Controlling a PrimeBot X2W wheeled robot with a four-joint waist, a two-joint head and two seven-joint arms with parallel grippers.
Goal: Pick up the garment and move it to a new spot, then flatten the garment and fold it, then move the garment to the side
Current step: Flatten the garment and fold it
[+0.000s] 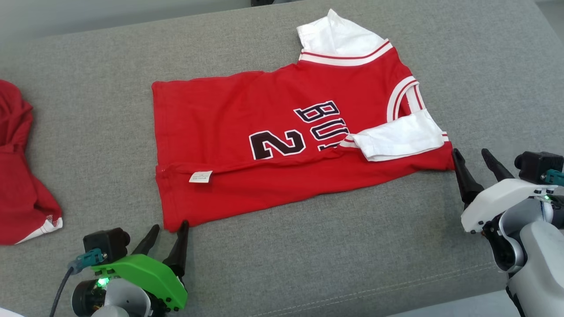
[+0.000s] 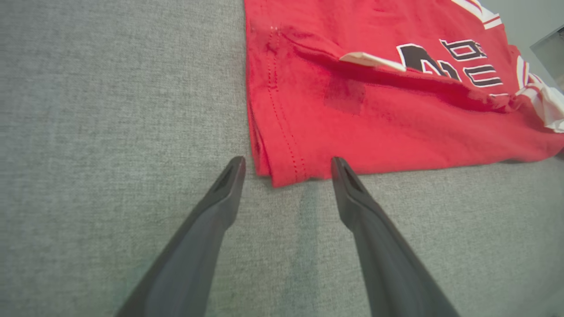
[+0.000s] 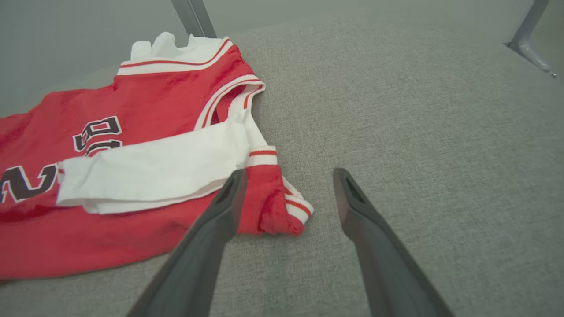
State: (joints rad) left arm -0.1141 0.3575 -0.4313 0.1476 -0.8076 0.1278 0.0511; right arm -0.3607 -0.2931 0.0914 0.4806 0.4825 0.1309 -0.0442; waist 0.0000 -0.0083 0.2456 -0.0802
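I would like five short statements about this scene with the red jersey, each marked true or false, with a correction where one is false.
1. The left gripper and the right gripper are both open and hold nothing. True.
2. The jersey is blue with yellow sleeves. False: it is red, with white sleeves.
3. Another red garment lies at the left of the head view. True.
4. The left gripper clamps the jersey's collar. False: its open fingers stand on either side of the hem corner.
5. A white label shows on the jersey. True.
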